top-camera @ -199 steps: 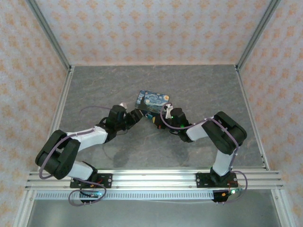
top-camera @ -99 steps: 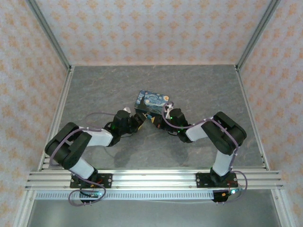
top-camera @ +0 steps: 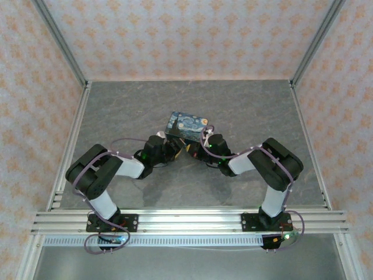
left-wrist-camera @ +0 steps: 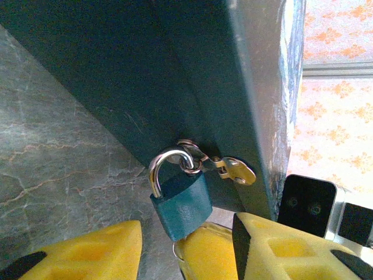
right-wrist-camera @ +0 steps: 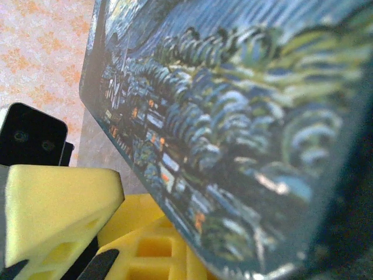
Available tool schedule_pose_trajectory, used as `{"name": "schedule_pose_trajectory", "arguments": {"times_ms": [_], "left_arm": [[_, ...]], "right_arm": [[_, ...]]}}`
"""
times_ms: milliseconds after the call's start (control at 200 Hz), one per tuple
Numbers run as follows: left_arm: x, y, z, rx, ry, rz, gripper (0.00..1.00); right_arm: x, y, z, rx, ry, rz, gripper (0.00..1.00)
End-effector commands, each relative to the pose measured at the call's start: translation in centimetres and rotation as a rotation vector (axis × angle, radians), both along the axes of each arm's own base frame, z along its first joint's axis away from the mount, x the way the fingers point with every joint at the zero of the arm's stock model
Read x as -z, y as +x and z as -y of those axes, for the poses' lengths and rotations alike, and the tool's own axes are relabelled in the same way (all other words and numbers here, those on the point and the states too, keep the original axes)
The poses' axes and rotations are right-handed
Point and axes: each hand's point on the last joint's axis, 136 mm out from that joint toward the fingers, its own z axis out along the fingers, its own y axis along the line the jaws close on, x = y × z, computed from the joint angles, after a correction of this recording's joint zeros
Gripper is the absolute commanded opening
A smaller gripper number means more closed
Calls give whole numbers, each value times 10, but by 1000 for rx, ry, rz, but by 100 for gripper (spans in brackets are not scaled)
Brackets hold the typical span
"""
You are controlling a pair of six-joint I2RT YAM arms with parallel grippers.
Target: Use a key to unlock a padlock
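Observation:
The padlock (left-wrist-camera: 182,204) has a blue body, and its silver shackle (left-wrist-camera: 158,169) hangs through the hasp ring (left-wrist-camera: 190,164) of the blue starry-night tin (left-wrist-camera: 175,70). My left gripper (left-wrist-camera: 186,226) is open. Its yellow fingers (left-wrist-camera: 87,251) stand either side of the padlock, clear of it. A third yellow fingertip (left-wrist-camera: 204,251), from my right gripper (right-wrist-camera: 145,251), presses up under the padlock's base, with a thin wire ring (left-wrist-camera: 174,252) beside it. The right gripper is shut, in front of the tin's plain side (right-wrist-camera: 233,116). The key is hidden. From above, both grippers (top-camera: 172,149) (top-camera: 191,149) meet at the tin's near edge.
The tin (top-camera: 187,123) sits mid-table on the grey stone-patterned top (top-camera: 245,105). A patterned wall encloses the back and sides. An aluminium rail (top-camera: 186,221) runs along the near edge.
My left arm has swung right, toward the tin, and its gripper has moved in round the padlock with the jaws narrowing. The right arm has barely moved.

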Motion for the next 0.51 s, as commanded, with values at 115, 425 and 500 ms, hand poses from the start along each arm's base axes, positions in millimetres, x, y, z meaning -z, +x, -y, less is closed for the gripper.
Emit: {"name": "schedule_pose_trajectory", "arguments": {"times_ms": [115,425,500], "left_arm": [[-8,12,4,-34,-10,43,45],[-3,16,5,-42,-2,39,42],[-1,17,5,-49,1,35,40]], "right_arm": [[-27,0,-12,-15,95,22,0],[-37,2,-16,-5,148,-7,0],[-38,2,-17,-4,152,-14,0]]}}
